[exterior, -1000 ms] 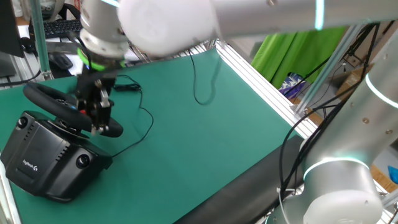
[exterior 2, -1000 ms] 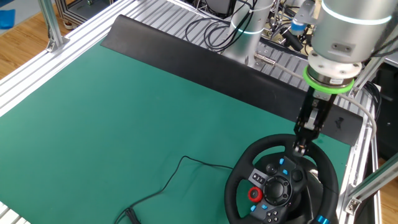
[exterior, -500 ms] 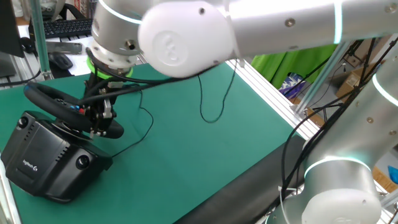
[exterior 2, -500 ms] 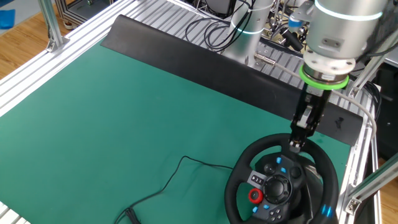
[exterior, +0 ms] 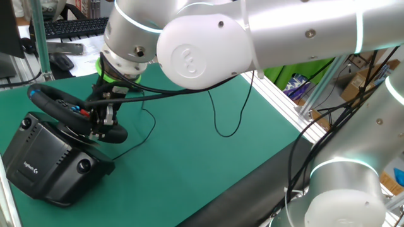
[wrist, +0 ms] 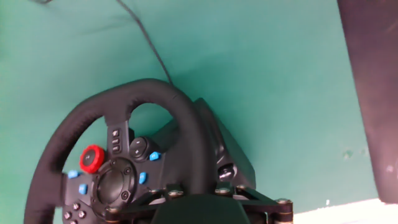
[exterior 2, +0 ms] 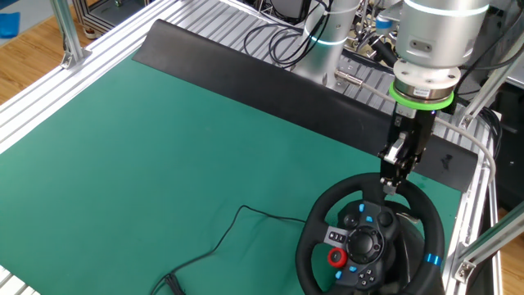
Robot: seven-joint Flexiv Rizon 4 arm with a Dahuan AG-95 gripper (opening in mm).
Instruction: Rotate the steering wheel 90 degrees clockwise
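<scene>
The steering wheel (exterior: 63,104) is a black rim with a blue stripe and a red button, on a bulky black base (exterior: 44,157) at the mat's left corner. In the other fixed view the wheel (exterior 2: 327,217) faces the camera at the lower right, its blue stripe at the lower right of the rim. My gripper (exterior: 104,123) is shut on the rim; in the other fixed view the gripper (exterior 2: 391,180) holds the rim's far edge. In the hand view the wheel (wrist: 68,124) fills the lower left and its rim runs down into the gripper (wrist: 194,196).
A thin black cable (exterior 2: 246,215) lies on the green mat by the wheel. A black strip (exterior 2: 246,74) borders the mat's near right side, and aluminium rails its far right side. A keyboard (exterior: 69,26) and a mouse (exterior: 61,61) lie beyond the mat.
My gripper has moved left along the rim's far edge, now shut on it. The wheel has turned with it; its blue stripe has climbed up the right side in the other fixed view.
</scene>
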